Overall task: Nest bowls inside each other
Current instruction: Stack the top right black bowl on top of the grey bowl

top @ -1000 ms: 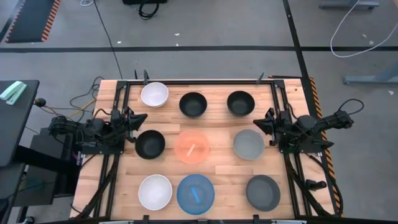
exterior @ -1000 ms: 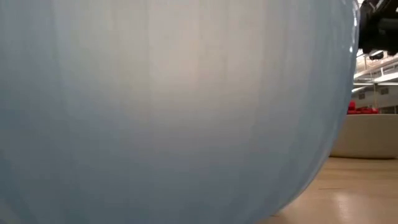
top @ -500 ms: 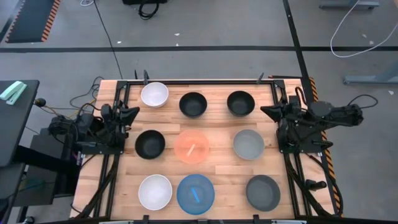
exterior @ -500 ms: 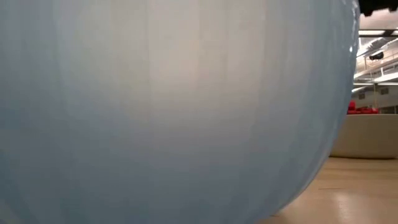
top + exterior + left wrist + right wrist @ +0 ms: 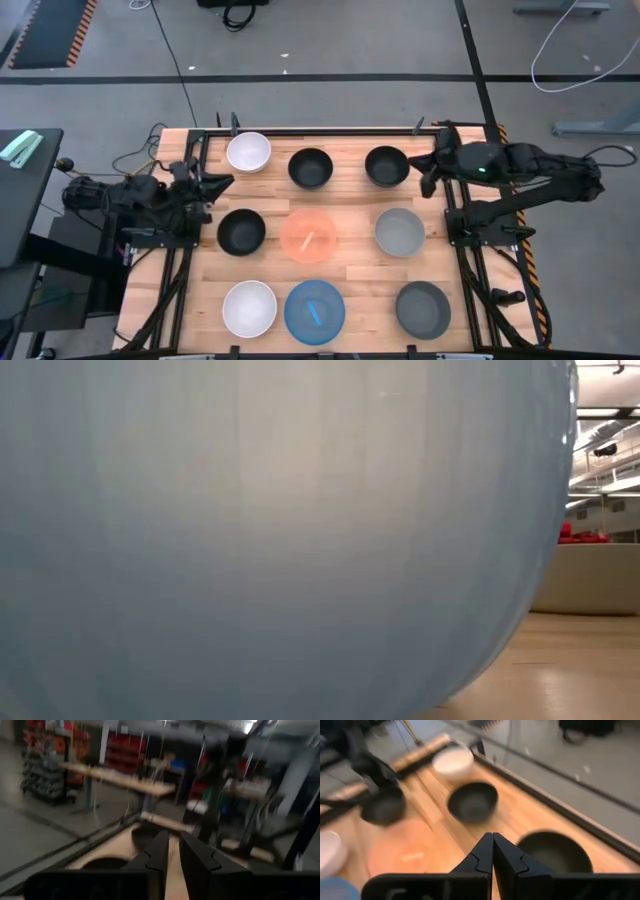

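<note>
So far nothing is nested: you have all nine bowls sitting apart in a three-by-three grid on the table [image 5: 350,225]. What changed is the arms. Your right gripper [image 5: 428,172] has swung from the right edge up and inward, and now hangs just beside the back-right black bowl [image 5: 386,165], fingers pressed together, holding nothing. Your left gripper [image 5: 214,185] has pulled back a little toward the left edge, between the white bowl [image 5: 248,152] and the left black bowl [image 5: 241,231]; the left wrist view shows its fingers a narrow gap apart, empty. My read: you're starting a reach for that back-right bowl, and the right fingers must spread before any grab
</note>
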You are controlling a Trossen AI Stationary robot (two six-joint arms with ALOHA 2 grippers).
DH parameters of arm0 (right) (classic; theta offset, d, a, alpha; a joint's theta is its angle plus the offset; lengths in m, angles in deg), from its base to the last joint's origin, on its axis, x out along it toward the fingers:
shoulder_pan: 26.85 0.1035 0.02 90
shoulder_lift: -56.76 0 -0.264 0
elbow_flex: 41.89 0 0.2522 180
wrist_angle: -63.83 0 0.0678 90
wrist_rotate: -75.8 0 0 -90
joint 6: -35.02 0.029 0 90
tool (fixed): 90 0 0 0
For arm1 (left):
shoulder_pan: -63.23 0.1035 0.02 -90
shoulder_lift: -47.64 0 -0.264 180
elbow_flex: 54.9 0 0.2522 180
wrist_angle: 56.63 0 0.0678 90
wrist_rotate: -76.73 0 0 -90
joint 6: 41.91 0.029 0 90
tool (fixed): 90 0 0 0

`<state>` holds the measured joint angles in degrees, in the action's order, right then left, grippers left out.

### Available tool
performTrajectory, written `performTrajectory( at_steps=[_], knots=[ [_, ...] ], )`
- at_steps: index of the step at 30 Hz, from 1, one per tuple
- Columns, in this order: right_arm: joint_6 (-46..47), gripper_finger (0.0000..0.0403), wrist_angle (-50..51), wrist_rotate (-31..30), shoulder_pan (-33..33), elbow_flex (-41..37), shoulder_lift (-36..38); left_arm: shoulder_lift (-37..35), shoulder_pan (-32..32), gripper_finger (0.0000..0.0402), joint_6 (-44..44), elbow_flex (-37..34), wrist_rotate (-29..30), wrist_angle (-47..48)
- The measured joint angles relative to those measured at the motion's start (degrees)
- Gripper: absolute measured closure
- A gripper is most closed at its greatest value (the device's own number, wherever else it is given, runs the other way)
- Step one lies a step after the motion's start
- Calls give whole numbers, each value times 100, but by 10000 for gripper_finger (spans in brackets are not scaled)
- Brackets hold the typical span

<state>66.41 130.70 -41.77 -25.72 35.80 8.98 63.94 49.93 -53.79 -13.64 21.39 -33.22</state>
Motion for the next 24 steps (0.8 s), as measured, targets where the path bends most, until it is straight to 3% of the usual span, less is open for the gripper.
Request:
performTrajectory(
  at_steps=[7, 15, 24],
  knots=[
    [330, 389, 1041, 713, -796, 680, -1045, 766, 0, 325, -506, 1070, 0, 1772],
    [286, 389, 1118, 1672, -1606, 756, -1543, 1130, 339, 333, -660, 1793, -51, 2612],
    [-588, 389, 1175, 1767, -2204, 756, -1798, 1328, 1431, 327, -580, 1867, -1337, 2765]
  ],
)
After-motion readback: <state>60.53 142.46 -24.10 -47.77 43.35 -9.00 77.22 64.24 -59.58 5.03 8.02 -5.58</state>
